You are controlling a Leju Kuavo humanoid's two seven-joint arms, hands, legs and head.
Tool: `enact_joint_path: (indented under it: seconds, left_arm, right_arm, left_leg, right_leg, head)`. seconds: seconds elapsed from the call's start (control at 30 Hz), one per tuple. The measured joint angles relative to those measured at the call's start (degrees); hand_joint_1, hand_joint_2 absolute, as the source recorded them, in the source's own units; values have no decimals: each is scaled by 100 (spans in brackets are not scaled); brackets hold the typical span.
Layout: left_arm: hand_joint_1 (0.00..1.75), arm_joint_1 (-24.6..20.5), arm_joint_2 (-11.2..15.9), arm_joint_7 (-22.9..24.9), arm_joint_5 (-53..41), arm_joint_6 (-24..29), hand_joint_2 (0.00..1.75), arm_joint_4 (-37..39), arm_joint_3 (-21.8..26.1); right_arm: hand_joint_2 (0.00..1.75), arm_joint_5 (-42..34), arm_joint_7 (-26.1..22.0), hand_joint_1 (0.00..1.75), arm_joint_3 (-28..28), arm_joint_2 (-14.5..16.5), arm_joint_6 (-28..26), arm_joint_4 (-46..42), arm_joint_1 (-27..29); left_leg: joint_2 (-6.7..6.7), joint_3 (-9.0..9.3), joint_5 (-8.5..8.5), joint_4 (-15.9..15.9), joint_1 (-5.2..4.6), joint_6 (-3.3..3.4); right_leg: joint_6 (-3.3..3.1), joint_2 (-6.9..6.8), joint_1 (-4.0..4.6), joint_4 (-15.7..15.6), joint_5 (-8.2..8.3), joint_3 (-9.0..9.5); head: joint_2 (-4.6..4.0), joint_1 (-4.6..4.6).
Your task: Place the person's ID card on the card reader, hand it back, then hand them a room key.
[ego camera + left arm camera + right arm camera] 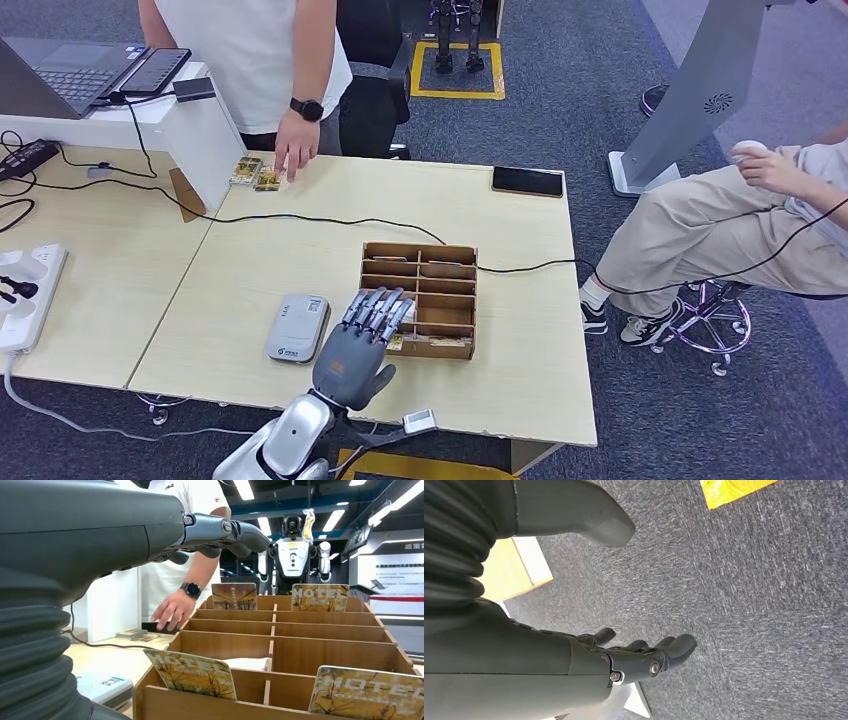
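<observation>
My left hand (365,335) hovers over the near-left corner of the wooden card box (455,262), fingers stretched out flat and holding nothing. In the left wrist view the hand (220,532) reaches out above the box's slots (280,630), where several yellow hotel key cards (192,672) stand upright. The grey card reader (298,327) lies on the table just left of the hand, with no card on it. The person's hand (295,150) rests on the far table edge beside two small cards (255,175). My right hand (639,655) hangs over the carpet, fingers loosely apart and holding nothing.
A black cable (330,220) runs across the table behind the box. A black phone (527,181) lies at the far right corner. A white stand with a laptop (70,70) rises at the far left. A seated person (740,230) is to the right.
</observation>
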Motion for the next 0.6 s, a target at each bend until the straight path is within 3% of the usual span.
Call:
enact_joint_path:
  seconds: [0.6]
  left_arm:
    - [0,-16,-232,42,-13,-8,175,392,103]
  right_arm:
    - [175,86,-4,0,-25,13,0,-15,-5]
  left_leg:
    - [0,0,0,0,-1,0]
  right_leg:
    - [0,0,0,0,0,0]
  head:
    - [0,0]
